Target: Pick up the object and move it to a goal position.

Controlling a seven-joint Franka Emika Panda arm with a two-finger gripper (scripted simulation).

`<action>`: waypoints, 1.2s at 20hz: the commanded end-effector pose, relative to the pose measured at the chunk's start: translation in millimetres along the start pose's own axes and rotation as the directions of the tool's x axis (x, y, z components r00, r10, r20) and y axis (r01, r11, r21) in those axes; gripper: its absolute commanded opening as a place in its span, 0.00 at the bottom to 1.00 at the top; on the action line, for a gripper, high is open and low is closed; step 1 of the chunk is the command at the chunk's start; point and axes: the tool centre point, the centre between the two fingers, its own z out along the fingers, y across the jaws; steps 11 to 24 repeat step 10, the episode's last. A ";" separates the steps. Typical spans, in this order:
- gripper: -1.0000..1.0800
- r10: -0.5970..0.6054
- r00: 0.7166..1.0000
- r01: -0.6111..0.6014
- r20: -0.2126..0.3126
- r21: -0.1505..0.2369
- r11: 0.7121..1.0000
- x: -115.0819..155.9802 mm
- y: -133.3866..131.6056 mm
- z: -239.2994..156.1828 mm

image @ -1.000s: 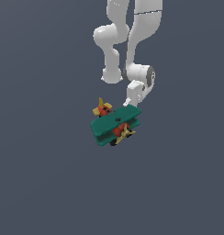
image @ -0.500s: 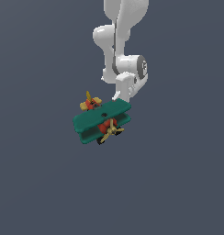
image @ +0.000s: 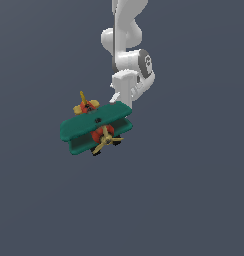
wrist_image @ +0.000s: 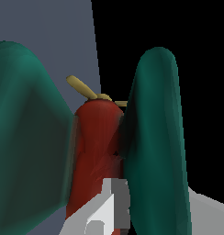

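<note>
The white gripper [image: 119, 102] is closed on the small toy biplane with teal-green wings, red-orange body and yellow propeller [image: 96, 128], one finger [wrist_image: 109, 209] wedged between the wings. The biplane is held aloft, left of centre in the exterior view, seemingly for carrying goalward.

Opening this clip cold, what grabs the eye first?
The toy biplane, teal wings and yellow propeller, hangs just below the white arm near the exterior view's centre. In the wrist view its red body and wings fill the frame, with a grey fingertip between the wings against the body.
</note>
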 end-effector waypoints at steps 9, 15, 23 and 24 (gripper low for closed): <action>0.00 0.006 1.000 -0.006 -0.001 -0.003 1.000 -2.1 14.1 12.7; 0.00 0.006 1.000 -0.006 -0.001 -0.003 1.000 -2.0 13.9 12.5; 0.00 0.006 1.000 -0.006 -0.001 -0.003 1.000 -2.0 13.9 12.5; 0.00 0.006 1.000 -0.006 -0.001 -0.003 1.000 -2.0 13.9 12.5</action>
